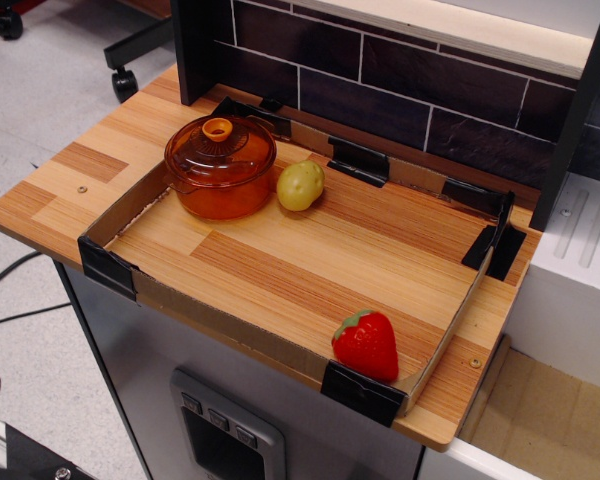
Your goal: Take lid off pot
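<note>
The amber-orange pot [218, 195] stands at the back left of the cardboard-walled area on the wooden table. The translucent amber lid [223, 150] sits on top of the pot, closed, with its small orange knob [217, 128] at the centre. A yellow-green potato [300, 185] rests right beside the pot on its right, touching or nearly touching it. The gripper is not in view.
A red toy strawberry [365, 345] lies at the front right corner inside the low cardboard wall [230, 325]. A dark brick-pattern back wall [380, 90] rises behind. A white appliance [580, 270] stands to the right of the table.
</note>
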Robot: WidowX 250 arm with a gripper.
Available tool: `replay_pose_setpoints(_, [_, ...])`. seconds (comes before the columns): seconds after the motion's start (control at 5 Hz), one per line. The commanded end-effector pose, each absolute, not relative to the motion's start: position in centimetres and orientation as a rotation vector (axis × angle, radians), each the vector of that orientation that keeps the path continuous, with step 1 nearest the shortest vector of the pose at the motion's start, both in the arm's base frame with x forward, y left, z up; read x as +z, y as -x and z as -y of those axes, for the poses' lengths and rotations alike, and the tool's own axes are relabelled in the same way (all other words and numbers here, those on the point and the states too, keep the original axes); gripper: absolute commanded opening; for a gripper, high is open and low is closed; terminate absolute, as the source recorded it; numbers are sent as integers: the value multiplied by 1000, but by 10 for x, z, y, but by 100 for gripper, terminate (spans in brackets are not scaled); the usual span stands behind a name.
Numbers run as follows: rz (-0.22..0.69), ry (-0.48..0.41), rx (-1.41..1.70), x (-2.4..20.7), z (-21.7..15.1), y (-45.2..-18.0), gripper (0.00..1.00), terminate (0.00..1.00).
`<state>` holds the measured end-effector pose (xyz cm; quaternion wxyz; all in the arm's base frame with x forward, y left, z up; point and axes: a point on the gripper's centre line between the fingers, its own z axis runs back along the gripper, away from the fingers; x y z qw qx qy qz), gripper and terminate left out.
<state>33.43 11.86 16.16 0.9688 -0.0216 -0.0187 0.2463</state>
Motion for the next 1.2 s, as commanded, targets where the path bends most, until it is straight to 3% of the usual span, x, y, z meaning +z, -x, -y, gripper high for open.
replay_pose_setpoints(0.0, [113,31,363,130,-109,-323,100,0])
replay_pose_setpoints(0.4, [128,24,355,99,-100,-323,100,0])
replay_pose_setpoints(1.0, [128,-6,367,79,-103,-330,100,0])
